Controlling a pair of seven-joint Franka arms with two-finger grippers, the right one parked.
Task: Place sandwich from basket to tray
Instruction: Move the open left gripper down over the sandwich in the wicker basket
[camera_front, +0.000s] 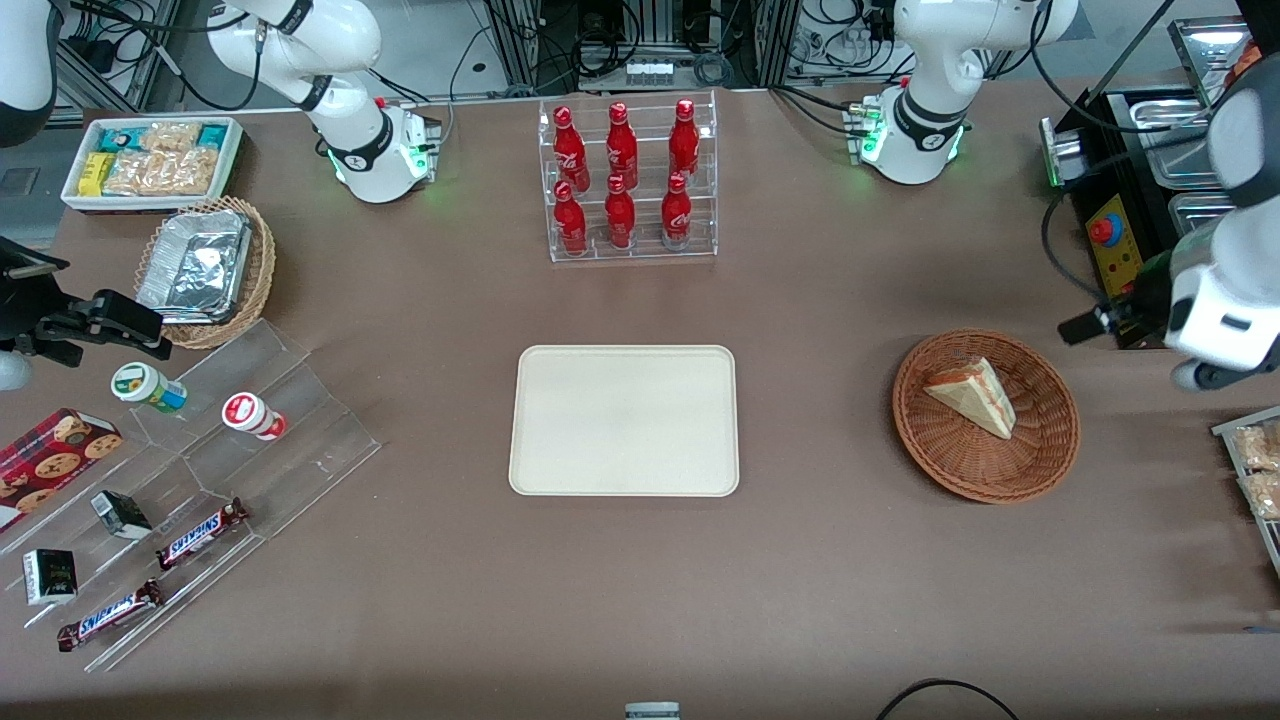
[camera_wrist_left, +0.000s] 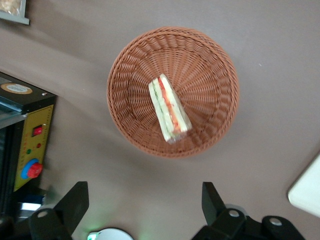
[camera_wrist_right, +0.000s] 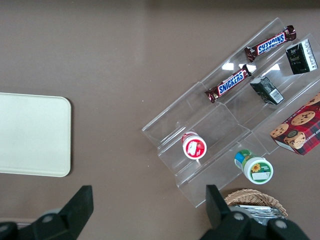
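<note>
Right now your gripper (camera_wrist_left: 145, 207) hangs above the table with its two fingers (camera_wrist_left: 75, 200) spread wide apart and nothing between them. Below it you see the basket (camera_wrist_left: 125, 70), with the sandwich (camera_wrist_left: 169, 108) lying inside on its side, clear of the fingertips. The tray (camera_front: 624, 420) sits bare at the table's middle, well apart from the gripper, toward the parked arm's end from the basket, with only its corner showing in the wrist view.

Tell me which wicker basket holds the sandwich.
The round reddish-brown basket under the open hand holds the sandwich; the lighter tan basket holds foil containers.
</note>
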